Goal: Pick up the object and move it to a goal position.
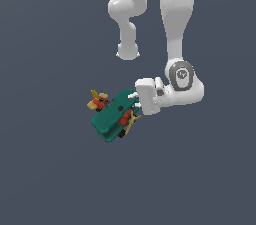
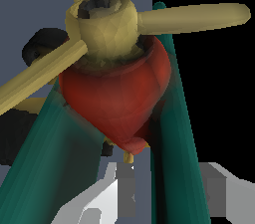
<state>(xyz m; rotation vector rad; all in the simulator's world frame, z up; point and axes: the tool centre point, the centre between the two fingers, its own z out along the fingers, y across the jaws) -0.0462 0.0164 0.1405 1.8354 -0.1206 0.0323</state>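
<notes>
While my pincer reaches in from the exterior view's right, the toy biplane sits tilted at its tip, teal-green wings stacked one over the other and the yellow tail pointing away from me. In the wrist view the yellow propeller and red-orange nose fill the picture, a black wheel beside them, and my two pale fingers stand on either side of one teal wing edge, close about it; I judge them to have hold of that wing, though actual contact is partly hidden. The wrist view shows the floor's edge, yet I cannot tell whether the plane is resting or already carried.

The risk, as I read it, lies in the grip itself. A thin wing held near its edge, with the body's weight off to one side, could let the plane pivot between my pads or slide out during a quick move. A sharp swing toward the goal would worsen that. No goal marker is visible, so the remaining distance is unknown.
</notes>
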